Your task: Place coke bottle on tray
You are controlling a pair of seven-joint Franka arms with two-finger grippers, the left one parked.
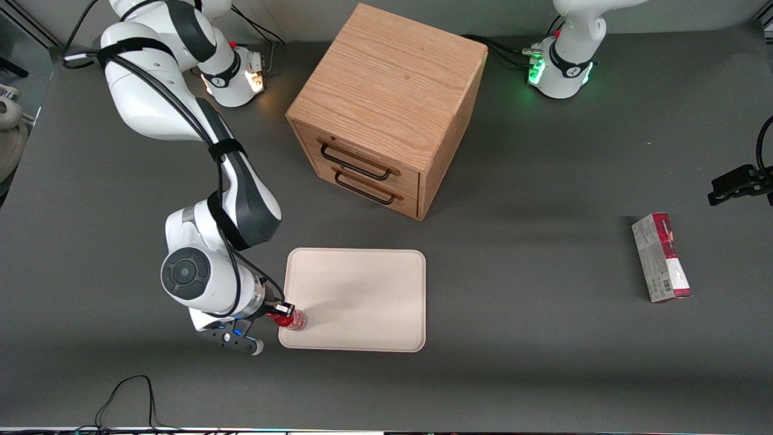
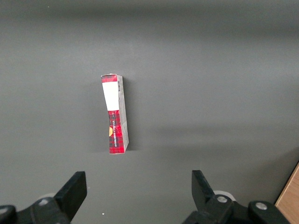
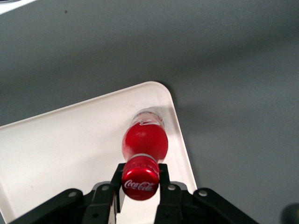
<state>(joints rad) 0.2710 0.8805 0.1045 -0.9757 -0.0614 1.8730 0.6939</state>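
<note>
The coke bottle (image 1: 294,319) is a small red bottle with a red cap. It stands upright on the cream tray (image 1: 362,290), at the tray's corner nearest the front camera and toward the working arm's end. My right gripper (image 1: 282,312) is above that corner and shut on the bottle's cap. In the right wrist view the fingers (image 3: 164,175) sit on either side of the cap, the gripper (image 3: 140,176) holds it from above, and the red body (image 3: 145,140) hangs down to the tray (image 3: 65,144) close to its rounded rim.
A wooden drawer cabinet (image 1: 386,109) with two closed drawers stands farther from the front camera than the tray. A red-and-grey carton (image 1: 661,257) lies toward the parked arm's end, and also shows in the left wrist view (image 2: 115,114). A black cable (image 1: 127,393) loops near the table's front edge.
</note>
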